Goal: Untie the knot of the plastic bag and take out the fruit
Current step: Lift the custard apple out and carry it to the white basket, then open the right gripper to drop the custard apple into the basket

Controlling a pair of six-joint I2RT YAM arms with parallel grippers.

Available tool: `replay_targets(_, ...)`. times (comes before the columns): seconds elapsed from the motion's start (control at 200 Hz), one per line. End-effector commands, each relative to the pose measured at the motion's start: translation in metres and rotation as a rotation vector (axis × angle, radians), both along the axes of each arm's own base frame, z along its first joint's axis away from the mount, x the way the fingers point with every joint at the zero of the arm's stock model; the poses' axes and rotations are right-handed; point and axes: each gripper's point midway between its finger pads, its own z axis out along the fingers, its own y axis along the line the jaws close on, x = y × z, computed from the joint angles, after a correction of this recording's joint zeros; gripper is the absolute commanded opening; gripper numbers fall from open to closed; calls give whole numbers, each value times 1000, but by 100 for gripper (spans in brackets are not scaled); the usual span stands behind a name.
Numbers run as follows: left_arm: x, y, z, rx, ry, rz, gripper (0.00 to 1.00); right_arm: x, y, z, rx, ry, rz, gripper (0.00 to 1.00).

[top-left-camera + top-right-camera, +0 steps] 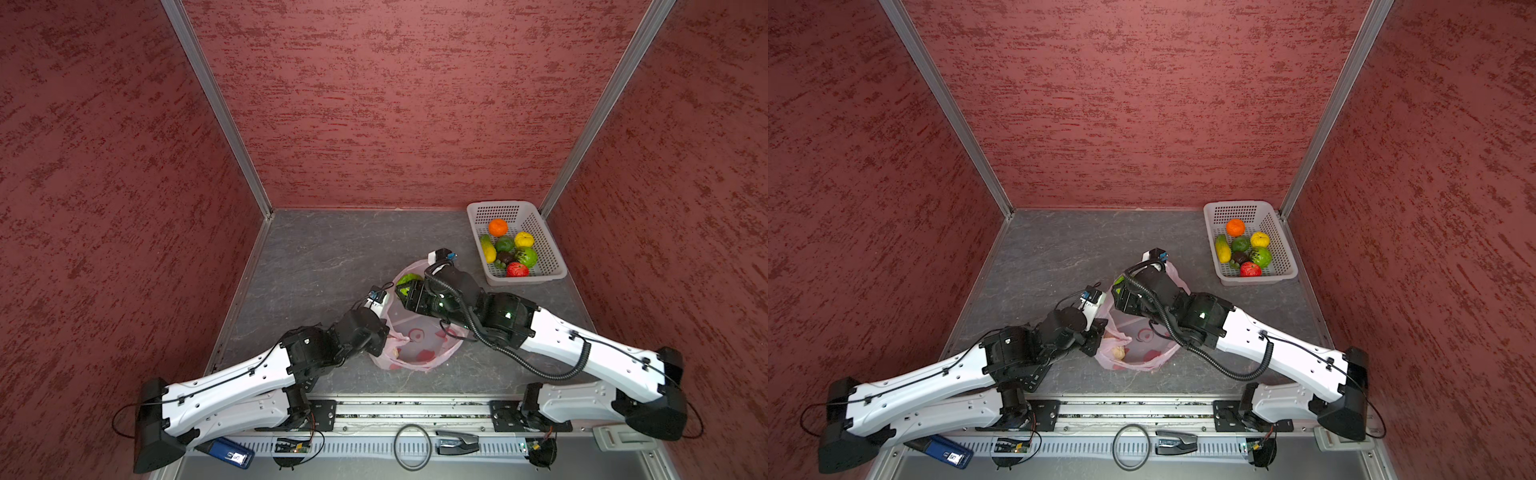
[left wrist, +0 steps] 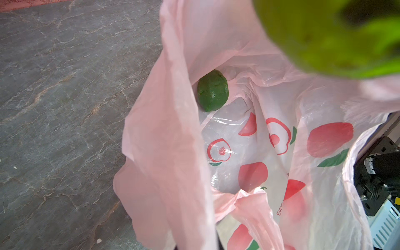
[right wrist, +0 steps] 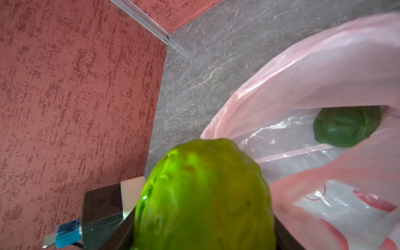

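Extraction called for a straight lift: right gripper (image 1: 404, 291) clasped the bright green fruit (image 3: 203, 194); beside it, left gripper (image 1: 1096, 338) pinched the plastic bag (image 2: 164, 151) open.

— What do the arms look like?
— The left arm (image 1: 232, 380) and the right arm (image 1: 582, 345) have smooth white shells dotted with small holes; the joints and elbow caps (image 1: 156, 432) are black.
— Any cables?
— A thin black wire (image 1: 251, 371) is clipped along each shell; a thick ribbed hose (image 1: 536, 371) hangs from the right arm; a green light (image 1: 508, 314) glows on its black wrist housing.
— And the ends?
— The left gripper (image 1: 1100, 337) is black; each wrist carries a white camera block (image 1: 438, 254) with a blue plug (image 3: 67, 232).
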Motion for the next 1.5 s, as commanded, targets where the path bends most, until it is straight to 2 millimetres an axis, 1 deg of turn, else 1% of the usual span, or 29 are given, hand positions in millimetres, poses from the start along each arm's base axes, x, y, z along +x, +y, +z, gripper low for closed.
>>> replay_targets(0.0, 2, -2, 2, 0, -12, -9, 0, 19, -28, 19, -9, -52, -80, 49)
replay_targets(0.085, 2, -3, 4, -3, -15, -10, 0, 35, -52, 24, -14, -71, -129, 49)
replay_targets(0.145, 3, -3, 4, -4, -15, -9, 0, 49, -72, 24, -21, -81, -173, 49)
replay_targets(0.291, 3, -5, 5, -2, -12, -11, 0, 83, -127, 15, -56, -100, -285, 50)
replay_targets(0.471, 3, -9, 6, -7, -7, -17, 0, 123, -186, 1, -88, -113, -404, 50)
replay_targets(0.571, 3, -9, 6, -6, -4, -19, 0, 145, -216, -5, -105, -127, -463, 50)
replay_targets(0.716, 3, -10, 7, -9, -3, -21, 0, 175, -249, -14, -121, -129, -521, 51)
replay_targets(0.867, 2, -12, 7, -13, -2, -25, 0, 206, -277, -26, -147, -127, -565, 51)
replay_targets(0.967, 2, -13, 7, -15, 2, -26, 0, 228, -292, -39, -153, -116, -585, 51)
replay_targets(0.987, 2, -14, 7, -16, 3, -26, 0, 230, -295, -36, -151, -126, -589, 51)
replay_targets(0.997, 2, -14, 6, -15, 4, -27, 0, 235, -296, -45, -159, -109, -590, 51)
replay_targets(1.022, 2, -14, 6, -14, 6, -28, 0, 241, -300, -52, -166, -99, -596, 52)
replay_targets(1.147, 2, -15, 4, -7, 12, -28, 0, 268, -315, -72, -175, -86, -608, 52)
replay_targets(1.358, 2, -15, 2, 0, 21, -25, 0, 318, -330, -108, -206, -28, -603, 53)
replay_targets(1.498, 1, -14, 3, 4, 23, -18, 0, 343, -340, -129, -214, -2, -616, 53)
